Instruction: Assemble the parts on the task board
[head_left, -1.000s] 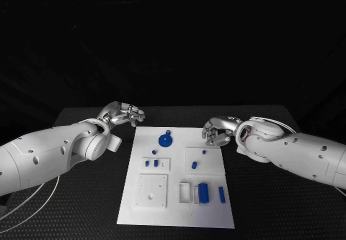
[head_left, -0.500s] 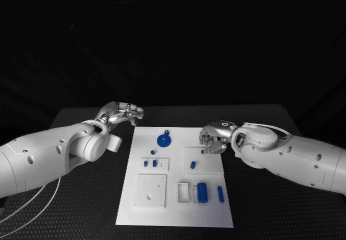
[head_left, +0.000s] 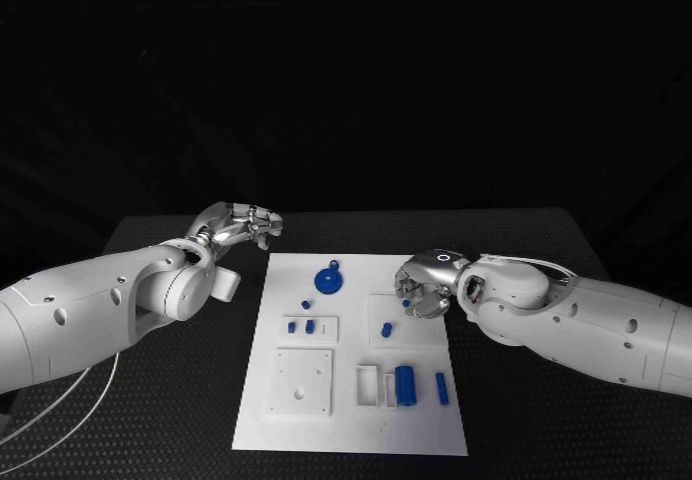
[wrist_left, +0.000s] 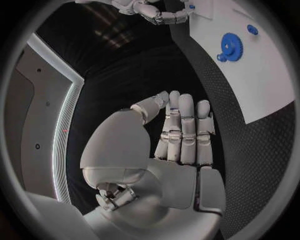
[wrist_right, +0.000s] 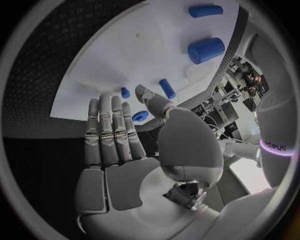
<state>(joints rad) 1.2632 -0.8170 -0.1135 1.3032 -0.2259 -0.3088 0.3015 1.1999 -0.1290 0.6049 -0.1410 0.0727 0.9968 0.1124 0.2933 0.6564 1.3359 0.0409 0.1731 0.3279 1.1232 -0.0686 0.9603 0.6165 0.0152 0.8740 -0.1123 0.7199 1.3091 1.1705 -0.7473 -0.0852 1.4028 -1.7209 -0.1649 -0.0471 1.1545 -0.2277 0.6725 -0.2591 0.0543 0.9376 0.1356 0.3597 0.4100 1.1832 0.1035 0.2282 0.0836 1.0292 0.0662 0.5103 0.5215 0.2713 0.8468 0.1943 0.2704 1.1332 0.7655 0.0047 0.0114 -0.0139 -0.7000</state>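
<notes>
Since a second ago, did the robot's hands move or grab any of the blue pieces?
The right hand moved in over the task board, toward the small blue parts near its right side, and now hangs above them with its fingers apart, holding nothing. The left hand stayed beside the board's far left corner, also holding nothing. The blue gear and the other parts lie where they were.

1 board (head_left: 353, 425) on 1 bench (head_left: 173, 420). 1 blue gear (head_left: 329, 279). 1 thick blue cylinder (head_left: 407, 384). 1 thin blue pin (head_left: 441, 388). 2 hands: left (head_left: 242, 225), right (head_left: 430, 282).
</notes>
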